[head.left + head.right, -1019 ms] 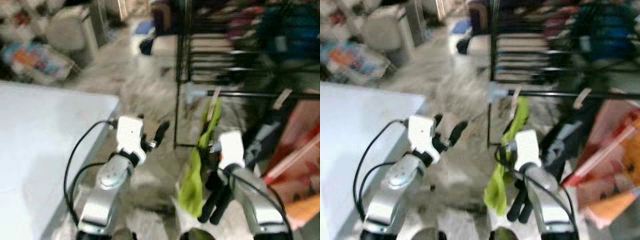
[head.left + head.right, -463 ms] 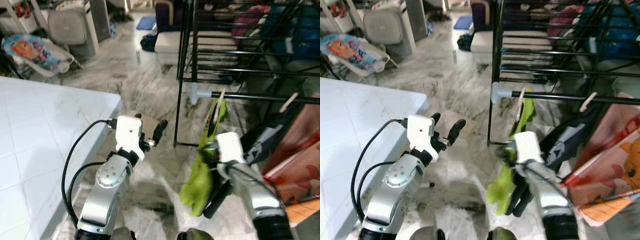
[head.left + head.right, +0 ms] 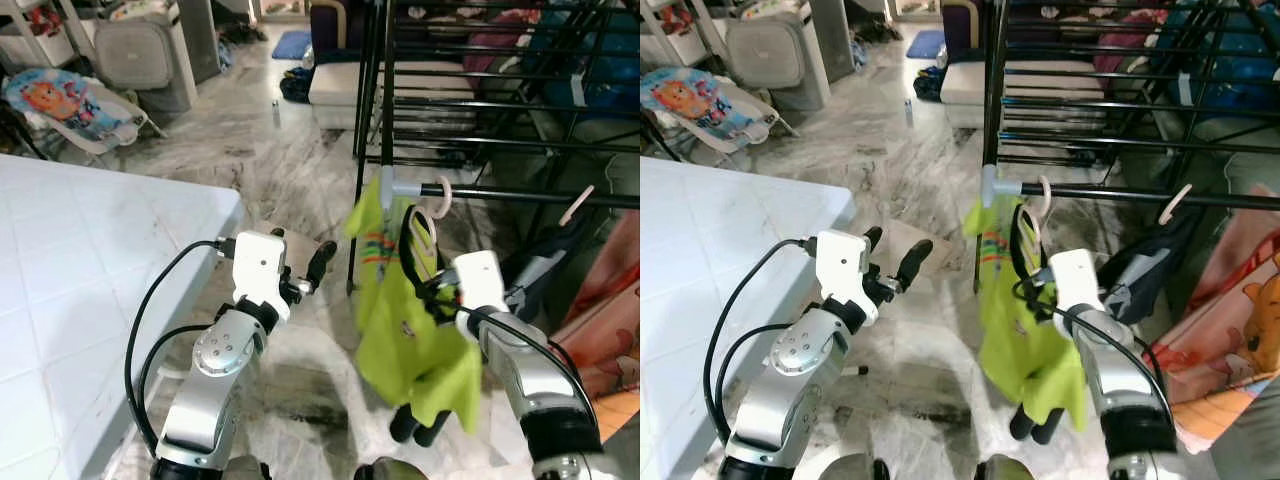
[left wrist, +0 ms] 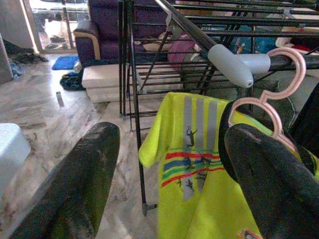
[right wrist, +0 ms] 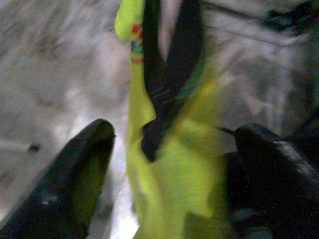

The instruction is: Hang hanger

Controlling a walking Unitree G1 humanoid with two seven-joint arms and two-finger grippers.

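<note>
The pink hanger point(image 3: 1040, 201) is hooked over the rack's rail point(image 3: 1120, 194) now, and the yellow shirt point(image 3: 1015, 325) hangs in folds beneath it. My right jaws point(image 5: 167, 169) are released around the cloth, my left jaws point(image 3: 300, 262) spread idle. Looks hung.

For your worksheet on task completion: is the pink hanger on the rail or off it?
On. The hanger's hook curls over the rail, with the yellow shirt hanging below it.
</note>
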